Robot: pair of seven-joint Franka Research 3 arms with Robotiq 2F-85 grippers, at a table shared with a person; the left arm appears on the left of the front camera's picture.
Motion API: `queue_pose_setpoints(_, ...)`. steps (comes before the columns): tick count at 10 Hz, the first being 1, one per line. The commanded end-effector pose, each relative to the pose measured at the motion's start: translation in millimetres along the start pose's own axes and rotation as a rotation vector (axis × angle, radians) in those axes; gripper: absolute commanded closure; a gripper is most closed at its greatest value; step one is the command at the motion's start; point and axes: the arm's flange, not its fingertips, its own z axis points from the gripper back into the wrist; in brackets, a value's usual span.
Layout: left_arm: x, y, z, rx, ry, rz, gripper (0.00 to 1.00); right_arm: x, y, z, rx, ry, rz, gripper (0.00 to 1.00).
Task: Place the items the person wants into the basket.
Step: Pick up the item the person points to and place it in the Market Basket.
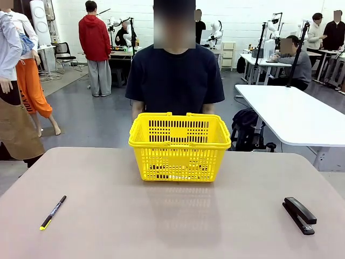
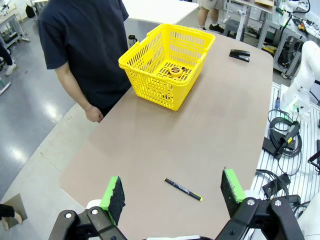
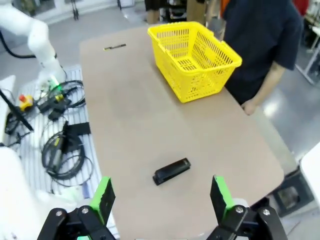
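Setting: busy lab hall; beige rounded tabletop [image 1: 161,216], person in dark navy T-shirt [image 1: 175,75] standing at far edge.
Basket: bright yellow slotted plastic shopping basket [image 1: 179,147] at far middle, just before the person.
Inside: small round yellow tape measure [image 2: 175,70] on basket floor; other contents unclear.
Left out: thin black pen with yellow tip [image 1: 53,212], black stapler [image 1: 299,215], well apart.
Left end effector [image 2: 172,192]: open, empty, above pen.
Right end effector [image 3: 161,196]: open, empty, above stapler.
Progress: seemingly complete or nearly so.

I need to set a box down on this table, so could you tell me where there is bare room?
The broad middle between the pen, the stapler and the basket is bare. So are the strips either side of the basket. The basket itself holds a tape measure.
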Motion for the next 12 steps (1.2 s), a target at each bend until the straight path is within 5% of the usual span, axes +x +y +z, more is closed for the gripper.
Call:
queue_pose_setpoints(1, -0.8, 0.2, 0.8, -0.006, -0.018, -0.022, 0.00, -6.5, -20.5, 0.8, 0.026, -0.091, 0.121, 0.00)
queue_pose_setpoints(3, -0.8, 0.2, 0.8, -0.006, -0.018, -0.022, 0.00, -16.4, -26.8, -2.5, 0.025, -0.145, 0.188, 0.00)
queue_pose_setpoints(4, -0.8, 0.2, 0.8, -0.006, -0.018, -0.022, 0.00, -11.2, -18.3, 1.0, -0.004, -0.069, 0.104, 0.00)
queue_pose_setpoints(12, -0.8, 0.2, 0.8, -0.006, -0.018, -0.022, 0.00, -11.2, -18.3, 1.0, -0.004, -0.069, 0.104, 0.00)
